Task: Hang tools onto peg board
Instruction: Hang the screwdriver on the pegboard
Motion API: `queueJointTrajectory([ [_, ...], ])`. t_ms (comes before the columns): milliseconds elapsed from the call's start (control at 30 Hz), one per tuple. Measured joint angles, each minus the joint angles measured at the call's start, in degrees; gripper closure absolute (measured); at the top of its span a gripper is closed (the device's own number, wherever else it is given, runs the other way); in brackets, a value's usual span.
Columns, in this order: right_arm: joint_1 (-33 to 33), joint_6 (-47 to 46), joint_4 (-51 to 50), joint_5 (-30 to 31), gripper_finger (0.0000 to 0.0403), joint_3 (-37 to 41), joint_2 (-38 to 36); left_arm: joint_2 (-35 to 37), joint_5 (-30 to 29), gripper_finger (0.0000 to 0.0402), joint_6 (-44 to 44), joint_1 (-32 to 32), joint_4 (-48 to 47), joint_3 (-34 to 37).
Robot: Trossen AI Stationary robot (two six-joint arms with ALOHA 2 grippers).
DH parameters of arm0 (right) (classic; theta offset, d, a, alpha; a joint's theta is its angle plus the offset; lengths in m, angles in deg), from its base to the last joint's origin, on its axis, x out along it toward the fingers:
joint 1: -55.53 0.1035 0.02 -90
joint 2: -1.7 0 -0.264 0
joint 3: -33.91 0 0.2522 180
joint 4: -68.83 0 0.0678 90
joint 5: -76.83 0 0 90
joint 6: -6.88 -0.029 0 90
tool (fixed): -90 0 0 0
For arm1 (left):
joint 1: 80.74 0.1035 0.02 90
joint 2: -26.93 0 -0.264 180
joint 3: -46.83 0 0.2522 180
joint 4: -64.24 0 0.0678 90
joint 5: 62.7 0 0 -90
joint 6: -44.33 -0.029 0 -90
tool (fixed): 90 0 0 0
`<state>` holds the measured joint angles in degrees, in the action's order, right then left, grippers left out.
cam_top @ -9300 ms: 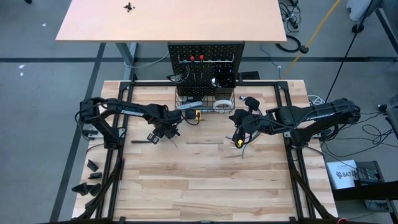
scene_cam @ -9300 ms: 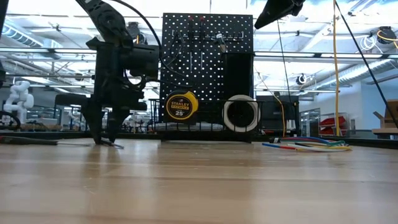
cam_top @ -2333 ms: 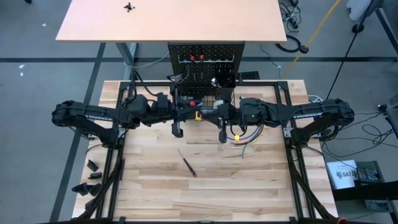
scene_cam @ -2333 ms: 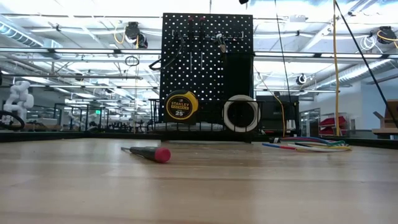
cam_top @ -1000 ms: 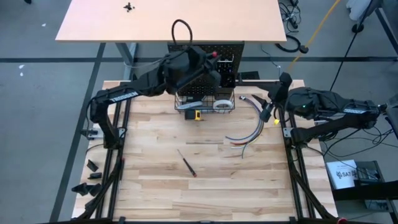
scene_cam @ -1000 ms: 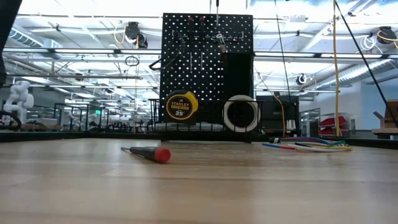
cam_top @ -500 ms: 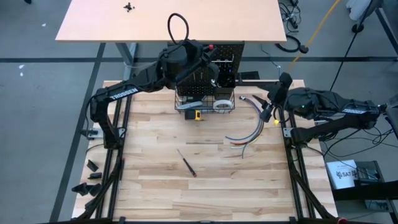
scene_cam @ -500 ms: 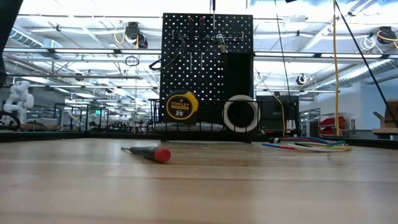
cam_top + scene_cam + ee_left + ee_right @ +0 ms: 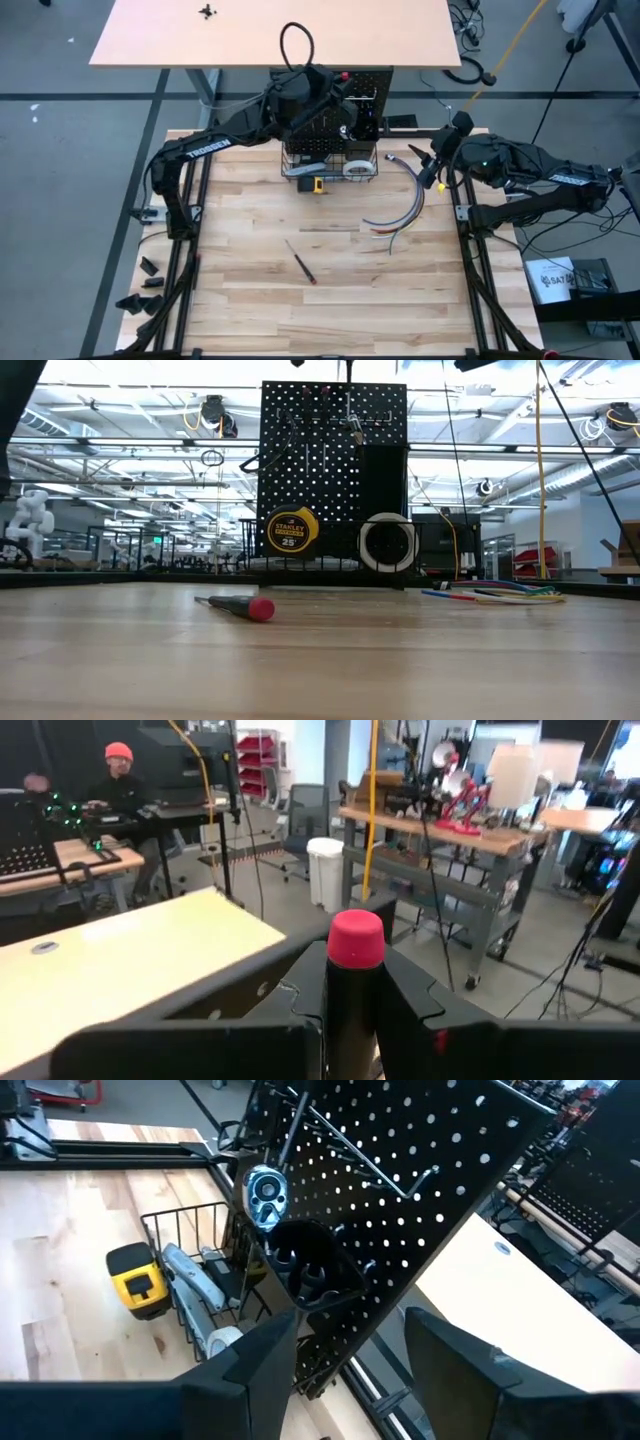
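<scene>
- Left gripper (image 9: 335,80) raised over the top edge of the peg board (image 9: 330,100), at 12 o'clock of the table (image 9: 330,300); jaws pinching a red-capped screwdriver (image 9: 355,965), cap end up
- Right gripper (image 9: 432,172) near the table's right rail at about 2 o'clock, off the surface, pointed toward the peg board; jaws spread, nothing between them in the right wrist view
- Second screwdriver (image 9: 300,262), black shaft with red end, lies flat near table centre, well apart from both grippers
- Wire basket (image 9: 190,1295) at the foot of the board has a yellow tape measure (image 9: 289,530) just in front of it and holds a white tape roll (image 9: 388,543) and a grey utility knife (image 9: 195,1285)
- Small black bin (image 9: 315,1270) hangs on the board above the basket; a ratchet head (image 9: 266,1190) sits just beside its rim
- Bundle of curved coloured wires (image 9: 400,205) lies on the wood at 3 o'clock of centre, between the basket and the right gripper
- A person in a red cap (image 9: 118,780) sits at a bench far behind the board, seen in the left wrist view
</scene>
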<state>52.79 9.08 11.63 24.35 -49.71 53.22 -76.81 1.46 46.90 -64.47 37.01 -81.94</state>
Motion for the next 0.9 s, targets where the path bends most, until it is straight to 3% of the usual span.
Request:
queueJointTrajectory([
  [900,-0.7,0.1,0.3,-0.1,0.0222,0.0,0.9,-0.1,1.2,0.0359,0.0,3.8,-0.1,0.0],
])
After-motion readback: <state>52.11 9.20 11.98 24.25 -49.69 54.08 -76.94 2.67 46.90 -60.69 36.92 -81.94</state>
